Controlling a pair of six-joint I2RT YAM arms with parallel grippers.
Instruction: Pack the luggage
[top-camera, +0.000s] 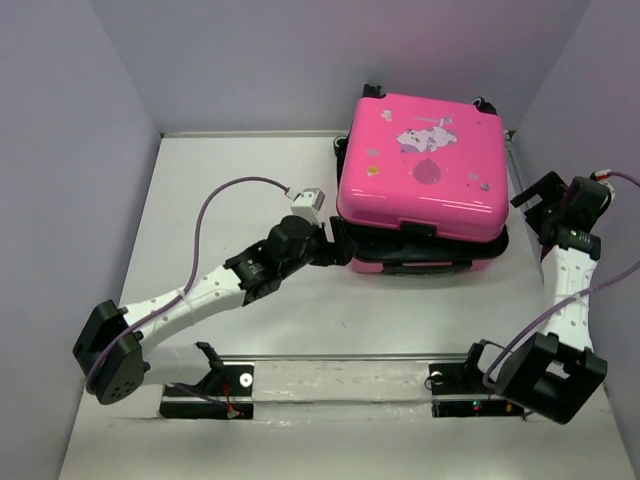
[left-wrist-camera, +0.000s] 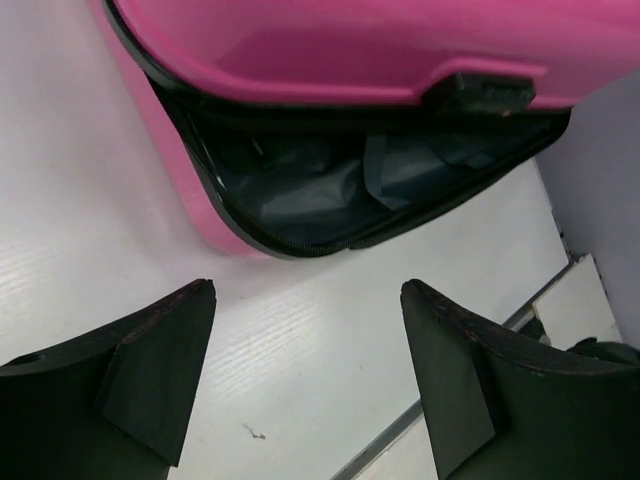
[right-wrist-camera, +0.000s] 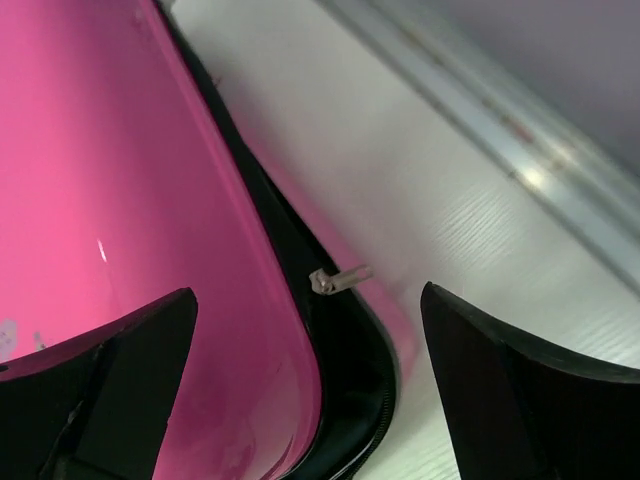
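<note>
The small hot-pink hard-shell suitcase (top-camera: 425, 165) lies flat on the white table (top-camera: 230, 200) in the upper right of the overhead view, close to the back wall and the right wall. Its lid carries a cartoon animal and balloon print (top-camera: 428, 140). The lid is lowered but not shut. A gap runs along the edge that faces the bottom of the frame, and rumpled dark fabric lining (left-wrist-camera: 330, 190) shows through it. A black handle piece (left-wrist-camera: 487, 93) sits on the lid's rim above that gap. Black wheels (top-camera: 372, 92) peek out at the suitcase's far edge.

The left gripper (left-wrist-camera: 308, 300) reaches in from the lower left and sits just beside the suitcase's lower left corner. Its fingers are spread wide with only bare table between them, and they hold nothing. A grey-violet cable (top-camera: 225, 195) loops above this arm to a small white plug block (top-camera: 308, 197).

The right gripper (right-wrist-camera: 310, 300) hangs by the suitcase's right side, squeezed between the shell and the grey right wall (top-camera: 600, 90). It also stands wide and grips nothing. In its wrist view the pink shell fills the left. A black zip track curves round the corner, and a small metal zip pull (right-wrist-camera: 340, 279) sticks out toward the table. A silvery metal rail (right-wrist-camera: 500, 130) crosses the upper right of that view.

Another metal rail (top-camera: 340, 375) with the arm mounts crosses the bottom of the overhead view.
</note>
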